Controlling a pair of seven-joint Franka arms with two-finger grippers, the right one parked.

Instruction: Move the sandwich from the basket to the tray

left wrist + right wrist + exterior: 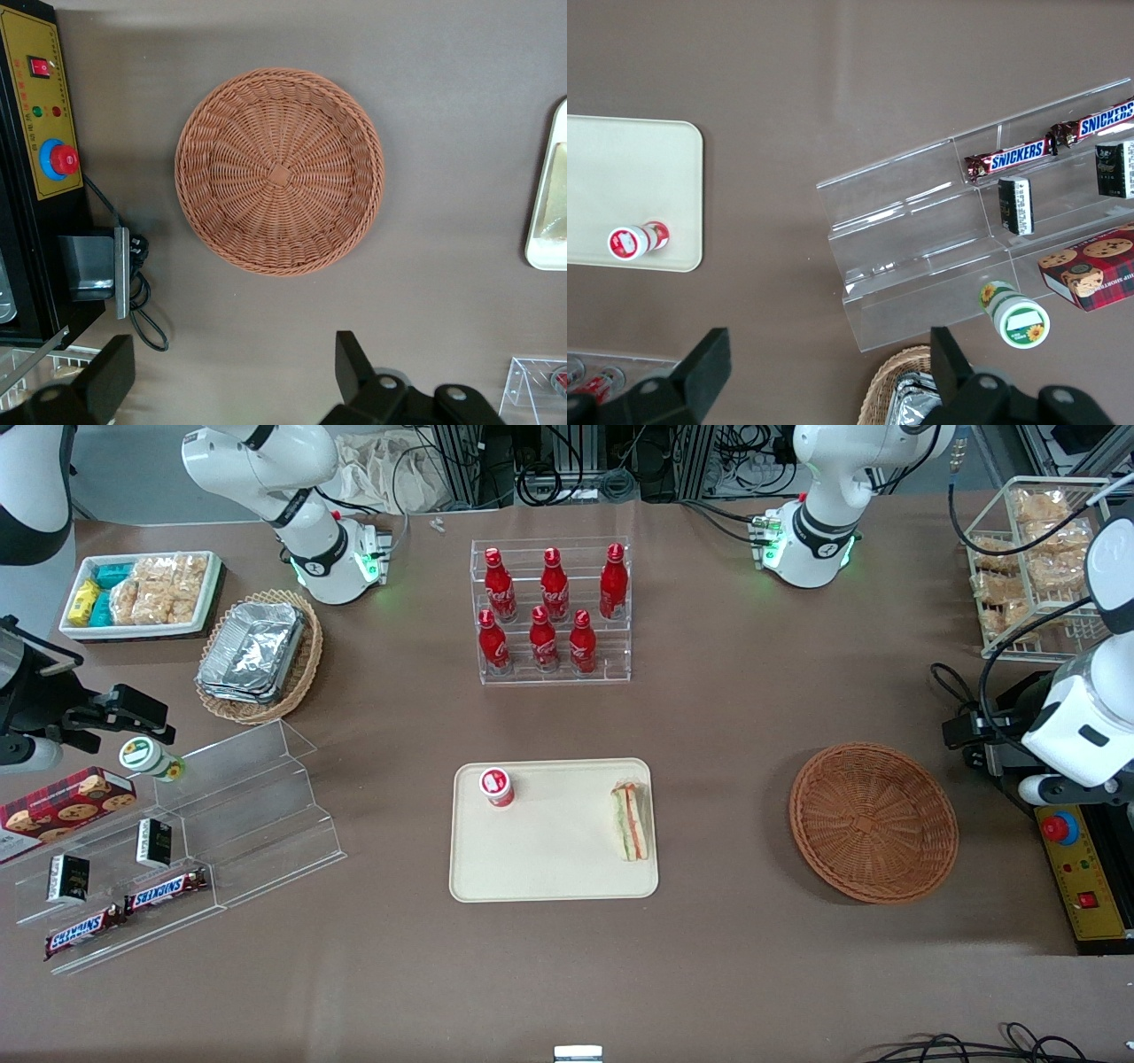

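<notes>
The sandwich (pixel 630 821) is a small triangular wedge in clear wrap, white bread with stripes of orange-red and green filling showing along its cut face. It lies flat on the cream-beige tray (pixel 549 868), close against the rim at the end toward my working side, with its narrow tip pointing away from the front camera. A small red-and-white cup (pixel 497 786) stands on the same tray, well apart from the sandwich, at the end toward the parked arm. The round reddish-brown wicker basket (pixel 279 171) sits on the brown counter (pixel 726 691) beside the tray, toward my end, with nothing in it; its woven spiral bottom is fully visible. My pincer (pixel 232 376) hangs above the counter near the basket's rim, well above it and touching nothing. Its two black fingers (pixel 354 361) are spread wide apart, with only bare counter showing between them. A yellow control box with a red button (pixel 63 160) lies near the basket, at the counter's edge on my side.
</notes>
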